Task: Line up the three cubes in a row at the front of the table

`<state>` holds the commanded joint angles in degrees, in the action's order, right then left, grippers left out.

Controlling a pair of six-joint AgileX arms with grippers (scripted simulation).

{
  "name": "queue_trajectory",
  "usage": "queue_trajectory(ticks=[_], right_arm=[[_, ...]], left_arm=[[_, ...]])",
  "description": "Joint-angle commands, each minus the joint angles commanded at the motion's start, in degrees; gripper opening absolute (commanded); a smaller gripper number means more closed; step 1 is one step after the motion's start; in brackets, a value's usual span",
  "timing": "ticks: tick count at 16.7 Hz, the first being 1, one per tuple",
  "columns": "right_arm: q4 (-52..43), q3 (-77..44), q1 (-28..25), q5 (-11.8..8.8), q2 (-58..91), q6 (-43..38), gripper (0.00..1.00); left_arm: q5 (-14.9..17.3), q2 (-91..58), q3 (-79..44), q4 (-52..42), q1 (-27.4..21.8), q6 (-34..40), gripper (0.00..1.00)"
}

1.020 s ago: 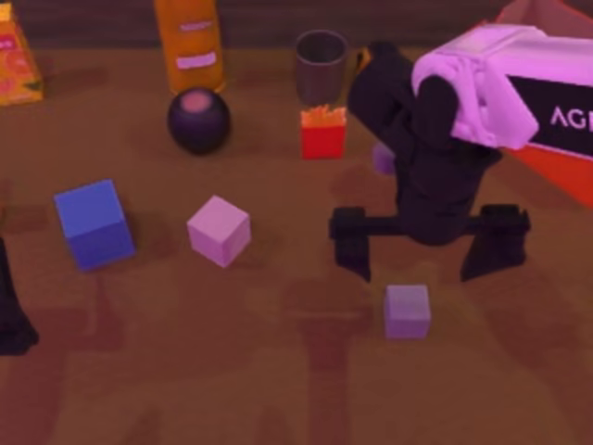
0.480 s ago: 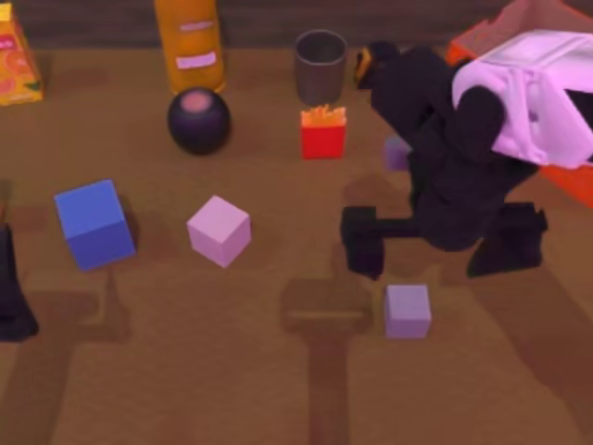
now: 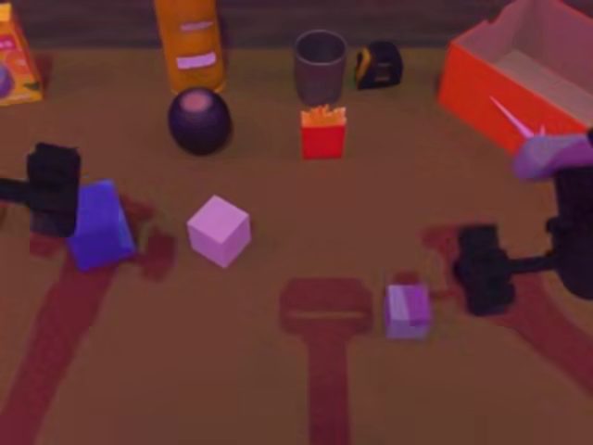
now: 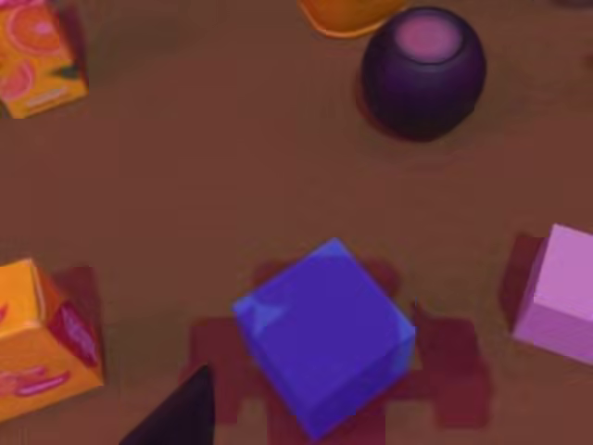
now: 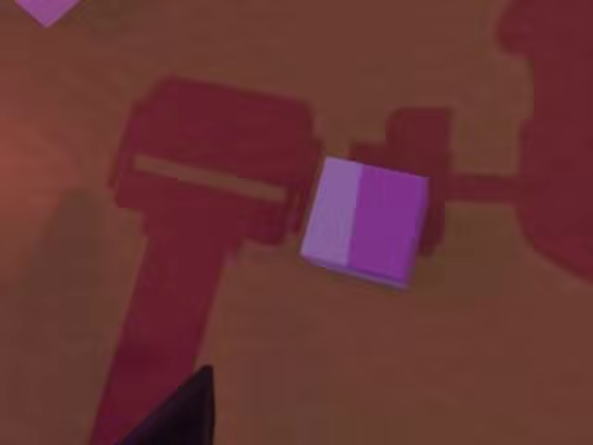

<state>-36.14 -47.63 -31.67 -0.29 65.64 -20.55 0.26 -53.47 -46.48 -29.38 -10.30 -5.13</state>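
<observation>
The table [image 3: 278, 389] is a flat olive-brown surface with faint darker shadows cast on it, one a hammer-like shape near the front centre; a dark strip runs behind its far edge.

Containers: an orange shoebox [image 3: 473, 79] at 2 o'clock stands open, its contents not discernible; a grey cup [image 3: 321, 65] at 12 o'clock, its interior dark; a red fries box [image 3: 322, 133] just in front of the cup, holding orange fries.

Count: three cubes, one black ball [image 3: 198, 120], one orange bottle [image 3: 189, 42], one small black-and-yellow object [image 3: 378, 65] beside the cup.

Cube positions: blue cube [image 3: 102, 227] at 9 o'clock; pink cube [image 3: 219, 230] between 9 o'clock and centre; pale grey-blue cube [image 3: 407, 311] at 4 o'clock, nearest the front.

The left gripper [image 3: 51, 190] hovers over the blue cube's left side; finger spread cannot be determined. The right gripper [image 3: 484, 271] is just right of the pale grey-blue cube; finger state likewise cannot be determined.
</observation>
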Motion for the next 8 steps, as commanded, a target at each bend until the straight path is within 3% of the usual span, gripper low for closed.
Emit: queue_trajectory(ticks=[8], right_arm=[[21.35,33.43,15.72,-0.34,-42.71,13.35,1.00]], left_arm=[[0.01,-52.68,-39.25,-26.40,-8.62,-4.43,1.00]])
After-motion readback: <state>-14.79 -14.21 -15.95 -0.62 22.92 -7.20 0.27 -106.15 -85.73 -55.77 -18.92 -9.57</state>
